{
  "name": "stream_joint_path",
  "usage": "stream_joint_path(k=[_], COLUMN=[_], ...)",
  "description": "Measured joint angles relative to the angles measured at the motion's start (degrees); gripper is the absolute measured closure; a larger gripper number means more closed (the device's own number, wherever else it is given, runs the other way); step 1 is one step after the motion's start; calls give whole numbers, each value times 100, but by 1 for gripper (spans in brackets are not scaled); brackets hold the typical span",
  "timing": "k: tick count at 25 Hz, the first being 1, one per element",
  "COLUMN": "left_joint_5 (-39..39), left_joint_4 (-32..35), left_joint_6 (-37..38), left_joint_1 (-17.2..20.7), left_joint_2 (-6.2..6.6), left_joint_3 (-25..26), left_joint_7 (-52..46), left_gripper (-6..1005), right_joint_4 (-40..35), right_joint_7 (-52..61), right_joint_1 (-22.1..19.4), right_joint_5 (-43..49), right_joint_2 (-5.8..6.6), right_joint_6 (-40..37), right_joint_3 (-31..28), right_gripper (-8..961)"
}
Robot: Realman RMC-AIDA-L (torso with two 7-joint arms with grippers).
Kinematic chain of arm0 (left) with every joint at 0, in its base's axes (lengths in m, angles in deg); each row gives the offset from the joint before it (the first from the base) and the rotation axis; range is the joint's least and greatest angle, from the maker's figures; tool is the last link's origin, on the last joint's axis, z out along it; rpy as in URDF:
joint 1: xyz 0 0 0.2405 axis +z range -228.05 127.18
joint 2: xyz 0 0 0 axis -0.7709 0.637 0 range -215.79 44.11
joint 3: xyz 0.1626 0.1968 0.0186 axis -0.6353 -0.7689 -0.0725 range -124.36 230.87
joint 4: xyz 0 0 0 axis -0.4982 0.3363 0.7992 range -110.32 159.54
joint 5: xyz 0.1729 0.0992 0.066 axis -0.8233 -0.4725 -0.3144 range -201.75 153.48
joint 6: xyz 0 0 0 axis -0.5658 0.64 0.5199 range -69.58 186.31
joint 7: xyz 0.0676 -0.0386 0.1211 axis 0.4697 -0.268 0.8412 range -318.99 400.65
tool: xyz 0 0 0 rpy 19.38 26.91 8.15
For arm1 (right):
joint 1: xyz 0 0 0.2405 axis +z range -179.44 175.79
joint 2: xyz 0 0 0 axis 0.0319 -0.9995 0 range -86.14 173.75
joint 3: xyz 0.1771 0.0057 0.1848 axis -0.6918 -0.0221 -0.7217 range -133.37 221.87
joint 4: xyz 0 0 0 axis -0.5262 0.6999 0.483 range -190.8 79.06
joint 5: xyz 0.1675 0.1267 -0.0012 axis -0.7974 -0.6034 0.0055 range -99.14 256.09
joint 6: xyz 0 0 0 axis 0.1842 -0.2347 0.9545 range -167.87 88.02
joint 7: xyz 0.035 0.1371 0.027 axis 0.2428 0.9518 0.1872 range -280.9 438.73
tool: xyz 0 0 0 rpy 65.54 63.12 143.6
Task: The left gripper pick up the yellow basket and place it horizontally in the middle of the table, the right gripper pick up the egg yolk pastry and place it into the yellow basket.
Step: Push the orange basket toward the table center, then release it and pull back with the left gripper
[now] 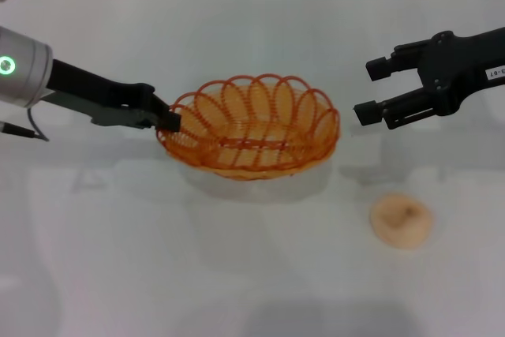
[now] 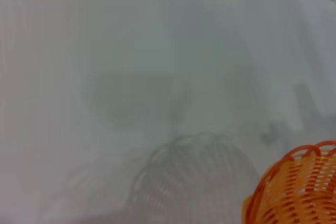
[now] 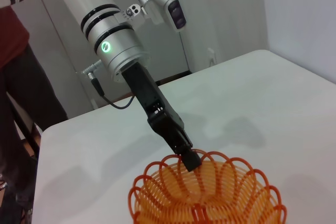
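The yellow basket (image 1: 251, 128) sits near the middle of the table (image 1: 118, 258), its long side running left to right, an open weave of orange wire with a looped, scalloped rim. From where it hangs it looks slightly raised, since a soft shadow lies under it on the white surface, though I cannot say for sure whether its base touches. The left gripper (image 1: 167, 120) reaches in from the left and is pinched onto the rim at the basket's left end; the right wrist view shows the same grip, the black fingers (image 3: 190, 160) clamped over the rim loops of the basket (image 3: 210, 198). In the left wrist view only a corner of the basket (image 2: 296, 192) shows, with its woven shadow on the table beside it. The egg yolk pastry (image 1: 402, 219) lies on the table, nearer the front edge and to the basket's right, well apart from it. The right gripper (image 1: 368, 91) hovers off the basket's right end, fingers spread apart, holding nothing.
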Motion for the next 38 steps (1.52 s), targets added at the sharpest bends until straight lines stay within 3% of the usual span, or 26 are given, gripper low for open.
stream_joint_path(k=[4,13,22,38], left_joint_5=[-168,-409,-412,-388], left_joint_4=[-23,-46,-138,-362], left_joint_6=[-46,-224,-324,-541], left_joint_1=[14,-9,-54,6], left_joint_2=[22,-91,-296,-320], left_joint_3=[-16,-373,-590,-598], left_joint_7=[-29,-131,-221,-282], left_gripper=[930,930,930,929], right_joint_4=[37,43,43,63], right_joint_7=[-1,0,-4,-31], right_joint_1=[63,65,51,55], right_joint_5=[0,0,-33,-59], right_joint_2=[-4,-19,-26,-27], right_joint_6=[3,-6,-6,-12], right_joint_3=[6,17,103,160], right_gripper=[112,113,113,113])
